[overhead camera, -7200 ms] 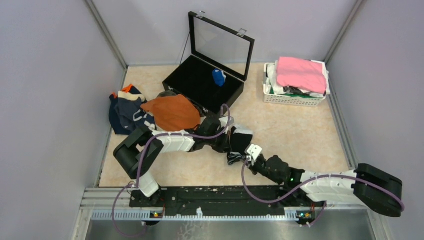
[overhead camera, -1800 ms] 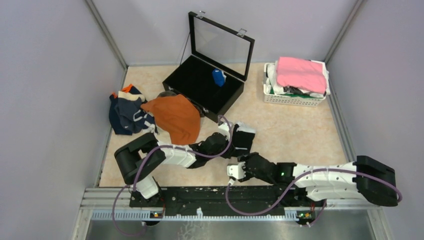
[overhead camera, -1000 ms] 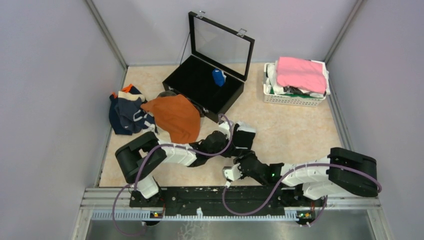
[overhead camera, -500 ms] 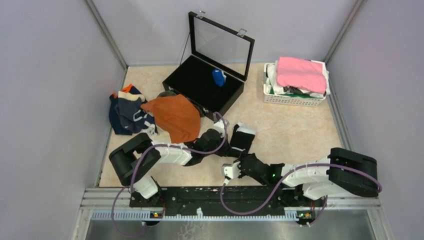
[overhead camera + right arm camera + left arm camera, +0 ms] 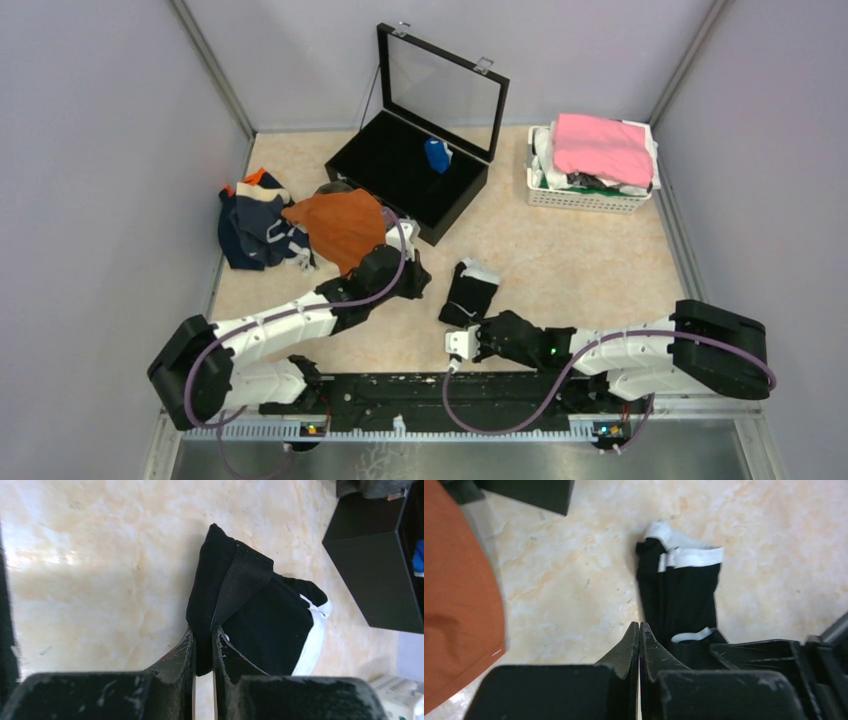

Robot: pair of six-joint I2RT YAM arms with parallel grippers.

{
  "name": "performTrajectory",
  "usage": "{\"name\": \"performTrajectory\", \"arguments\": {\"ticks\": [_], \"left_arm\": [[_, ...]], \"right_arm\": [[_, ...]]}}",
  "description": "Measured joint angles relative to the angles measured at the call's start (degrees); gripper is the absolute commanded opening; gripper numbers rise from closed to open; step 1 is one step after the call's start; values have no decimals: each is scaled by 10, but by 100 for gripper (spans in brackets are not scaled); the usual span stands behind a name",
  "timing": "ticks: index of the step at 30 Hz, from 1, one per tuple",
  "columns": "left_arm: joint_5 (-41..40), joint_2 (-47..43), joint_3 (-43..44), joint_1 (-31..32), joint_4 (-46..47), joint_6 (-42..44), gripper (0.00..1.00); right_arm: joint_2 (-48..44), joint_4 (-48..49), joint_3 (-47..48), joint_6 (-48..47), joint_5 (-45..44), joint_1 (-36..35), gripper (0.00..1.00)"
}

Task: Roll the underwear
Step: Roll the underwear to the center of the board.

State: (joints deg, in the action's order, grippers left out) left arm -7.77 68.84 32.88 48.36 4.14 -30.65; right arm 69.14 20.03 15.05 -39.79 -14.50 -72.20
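Observation:
Black underwear (image 5: pixel 470 290) with a white waistband lies folded into a narrow strip on the table, waistband at the far end. My right gripper (image 5: pixel 470 322) is shut on its near edge; in the right wrist view the black underwear (image 5: pixel 265 615) fabric is pinched between the right gripper (image 5: pixel 202 632) fingers. My left gripper (image 5: pixel 415 283) is shut and holds nothing, just left of the strip; the left gripper (image 5: pixel 639 626) tips sit beside the black underwear (image 5: pixel 681 592). Rust-orange underwear (image 5: pixel 340 225) and navy underwear (image 5: pixel 250 225) are piled at the left. A rolled blue underwear (image 5: pixel 437 153) sits in the box.
An open black box (image 5: pixel 395 175) with a raised glass lid stands at the back centre. At the back right is a white basket (image 5: pixel 590 198) that holds a pink folded cloth (image 5: pixel 600 145). Grey walls close the table on three sides. The orange underwear (image 5: pixel 454 605) lies near the left gripper.
The right gripper has closed on the near edge of the black underwear. The left arm has pulled away to the left, off the strip, which now shows in full.

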Motion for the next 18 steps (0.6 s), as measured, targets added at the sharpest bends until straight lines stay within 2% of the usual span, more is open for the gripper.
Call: {"name": "performTrajectory", "arguments": {"ticks": [5,13,18], "left_arm": [[65,-29,-6,-1,13,21,0],[205,46,-34,0,68,31,0],[245,67,-34,1,84,38,0]], "right_arm": [[0,3,3,27,46,0,0],[0,22,4,86,93,0,0],[4,31,4,116,111,2,0]]}}
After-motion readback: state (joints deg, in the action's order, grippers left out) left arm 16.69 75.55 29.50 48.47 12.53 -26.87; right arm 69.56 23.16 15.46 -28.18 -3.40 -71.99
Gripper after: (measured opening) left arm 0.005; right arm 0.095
